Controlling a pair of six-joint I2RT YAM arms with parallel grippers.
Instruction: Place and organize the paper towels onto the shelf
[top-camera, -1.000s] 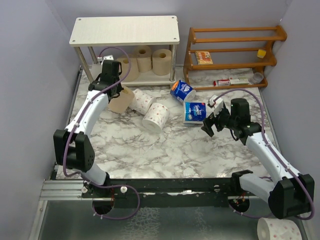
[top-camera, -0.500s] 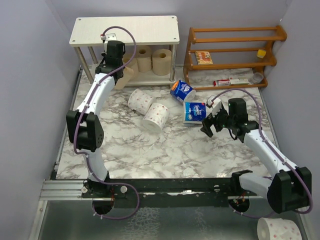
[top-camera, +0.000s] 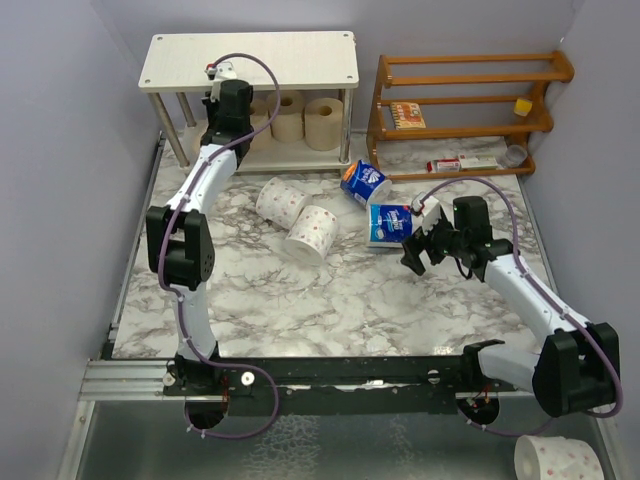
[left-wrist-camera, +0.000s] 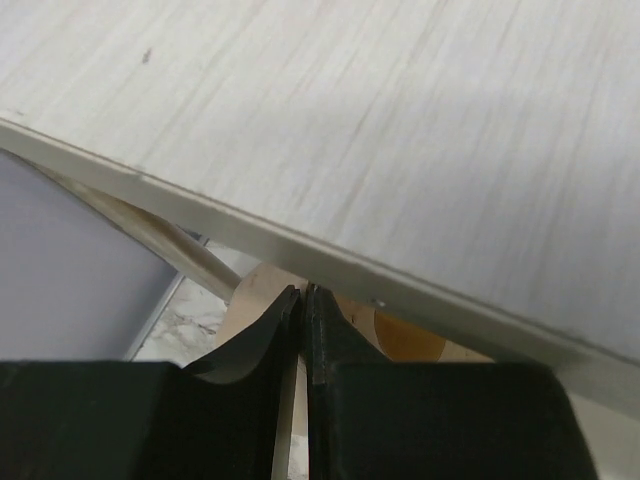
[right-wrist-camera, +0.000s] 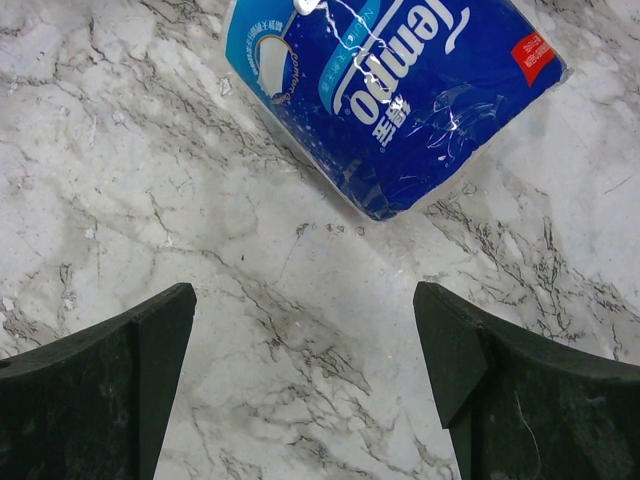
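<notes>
The shelf (top-camera: 250, 58) stands at the back left, with three tan rolls (top-camera: 305, 120) on its lower board. My left gripper (top-camera: 236, 135) reaches under the top board (left-wrist-camera: 400, 130). It is shut on the wall of another tan roll (left-wrist-camera: 250, 305), mostly hidden in the top view. My right gripper (top-camera: 415, 250) is open and empty just above the table. A blue-wrapped roll (right-wrist-camera: 400, 90) lies just ahead of it (right-wrist-camera: 305, 305). A second blue-wrapped roll (top-camera: 364, 183) and two pink-dotted white rolls (top-camera: 281, 202) (top-camera: 312, 234) lie on the marble table.
An orange-brown wooden rack (top-camera: 465, 110) with small items stands at the back right. Grey walls close in both sides. A shelf leg (left-wrist-camera: 150, 235) is left of my left gripper. One more dotted roll (top-camera: 555, 460) lies off the table at the bottom right.
My left arm has lifted the tan roll from the table and carried it back under the shelf's top board. My right gripper has barely moved, still open.
</notes>
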